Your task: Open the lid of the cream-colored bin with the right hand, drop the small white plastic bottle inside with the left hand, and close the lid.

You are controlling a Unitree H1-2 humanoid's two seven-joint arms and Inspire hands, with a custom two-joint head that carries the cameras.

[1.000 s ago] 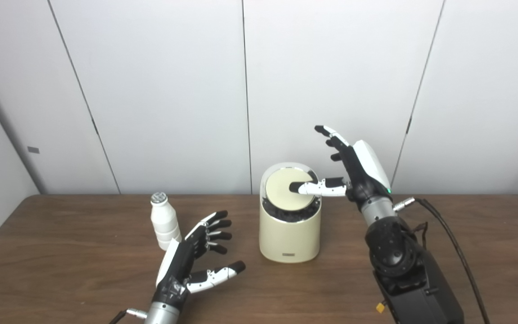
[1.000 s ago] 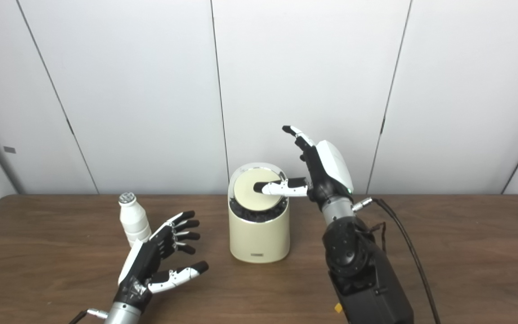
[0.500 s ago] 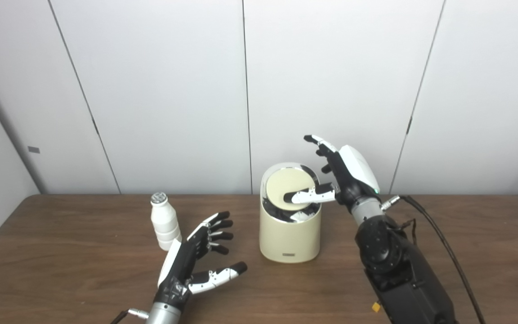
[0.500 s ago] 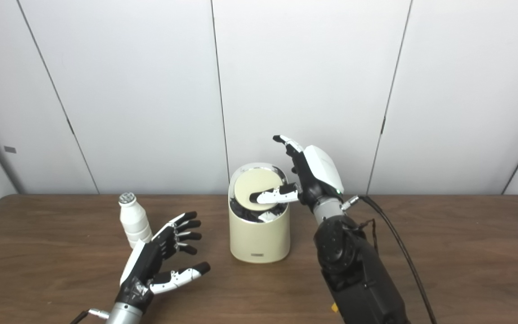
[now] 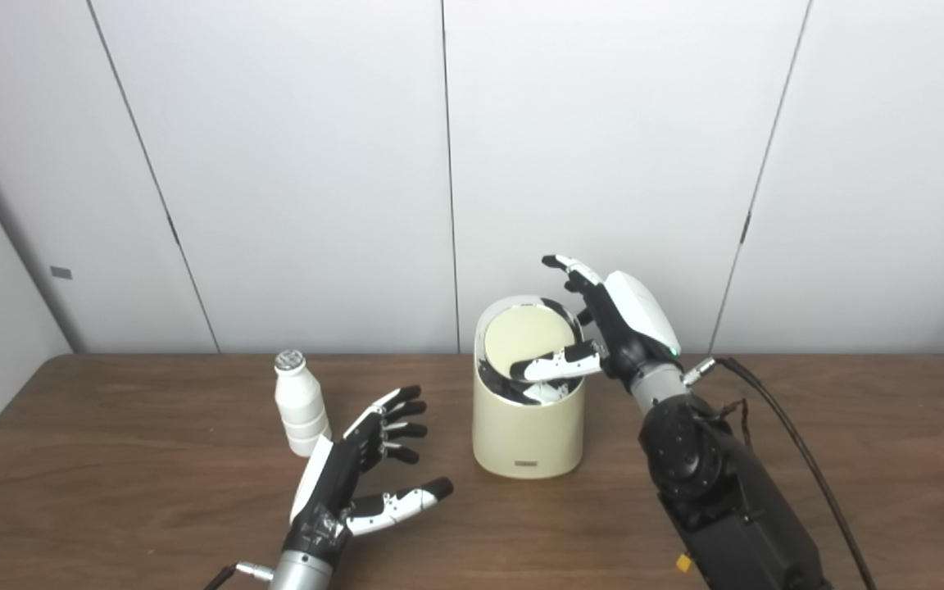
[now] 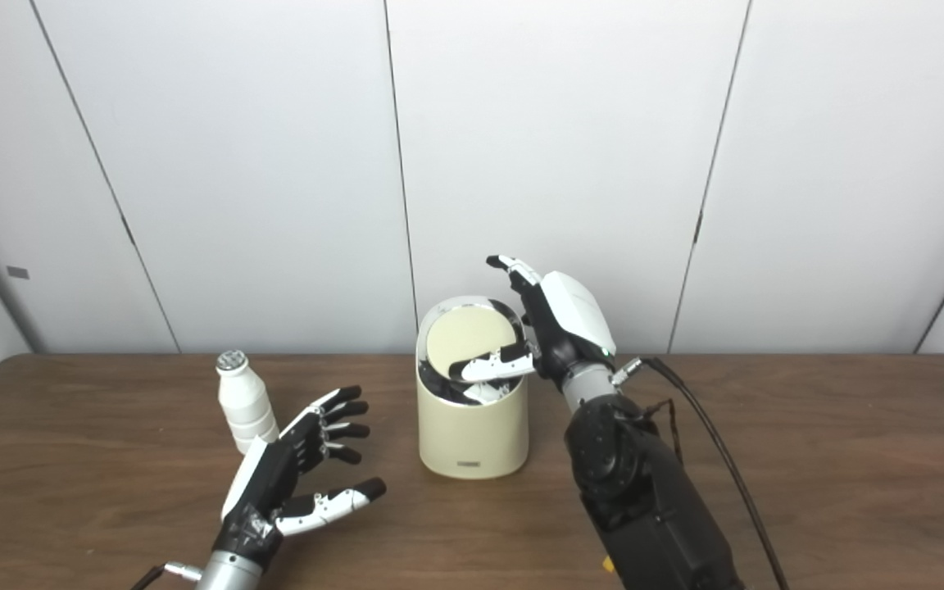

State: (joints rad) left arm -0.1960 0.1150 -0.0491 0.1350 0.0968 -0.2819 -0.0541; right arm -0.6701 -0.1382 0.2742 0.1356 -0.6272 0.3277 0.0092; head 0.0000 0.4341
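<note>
The cream-colored bin (image 5: pixel 528 430) stands upright mid-table. Its round cream lid (image 5: pixel 525 342) is shut, with a shiny dark rim at the front reflecting the white of my hand. My right hand (image 5: pixel 615 324) is at the bin's right rim, fingers apart, with its thumb (image 5: pixel 552 366) pressing on the lid's front edge. The small white plastic bottle (image 5: pixel 300 404) with a silver cap stands upright left of the bin. My left hand (image 5: pixel 353 467) is open and empty, just right of and nearer than the bottle, not touching it.
The brown wooden table (image 5: pixel 890 459) runs the full width, backed by a white panelled wall (image 5: pixel 275 164). A black cable (image 5: pixel 800 434) trails from my right wrist across the table's right side.
My right hand has moved down and left, pushing its thumb lower on the lid; the lid is still closed. My left hand and the bottle have barely moved.
</note>
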